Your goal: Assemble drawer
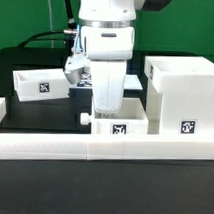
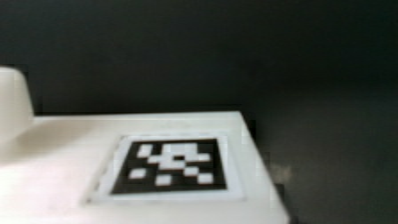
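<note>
The counter [image 1: 92,190] is black. Nearest lies a long low white rail [image 1: 44,146], and a small tray [image 1: 134,124] sits just behind it. The white arm [image 1: 107,45] stands straight up over that tray with its gripper [image 1: 107,105] pointing down. The fingers are hidden, but it is most likely holding something. Farther back, the big case [image 1: 181,83] is on the exterior view's right and a second tray [image 1: 41,85] on its left, with a green wall [image 1: 28,17] behind.
</note>
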You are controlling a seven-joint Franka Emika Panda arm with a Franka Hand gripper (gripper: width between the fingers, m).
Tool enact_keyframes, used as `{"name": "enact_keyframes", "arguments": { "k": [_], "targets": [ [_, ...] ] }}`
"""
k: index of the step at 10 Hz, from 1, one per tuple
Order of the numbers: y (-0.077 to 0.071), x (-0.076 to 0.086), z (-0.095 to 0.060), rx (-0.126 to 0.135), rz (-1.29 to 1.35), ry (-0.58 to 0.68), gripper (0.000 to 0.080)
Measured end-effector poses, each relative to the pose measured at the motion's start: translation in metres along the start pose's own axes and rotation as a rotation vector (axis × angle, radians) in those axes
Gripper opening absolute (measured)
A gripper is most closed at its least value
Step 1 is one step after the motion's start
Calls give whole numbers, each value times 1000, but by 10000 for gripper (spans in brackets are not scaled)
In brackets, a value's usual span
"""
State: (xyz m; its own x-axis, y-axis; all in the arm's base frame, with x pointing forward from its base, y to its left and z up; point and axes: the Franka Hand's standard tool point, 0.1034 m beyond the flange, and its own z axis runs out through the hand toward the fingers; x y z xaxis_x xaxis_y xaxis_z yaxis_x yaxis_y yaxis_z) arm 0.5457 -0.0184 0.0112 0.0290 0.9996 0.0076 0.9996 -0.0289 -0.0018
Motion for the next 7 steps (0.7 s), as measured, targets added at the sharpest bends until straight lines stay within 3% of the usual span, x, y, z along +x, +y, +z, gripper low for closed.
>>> {"name": "enact_keyframes", "arguments": {
  "k": [7],
  "targets": [
    [-2, 7, 3, 4, -12, 2, 41]
  ]
}}
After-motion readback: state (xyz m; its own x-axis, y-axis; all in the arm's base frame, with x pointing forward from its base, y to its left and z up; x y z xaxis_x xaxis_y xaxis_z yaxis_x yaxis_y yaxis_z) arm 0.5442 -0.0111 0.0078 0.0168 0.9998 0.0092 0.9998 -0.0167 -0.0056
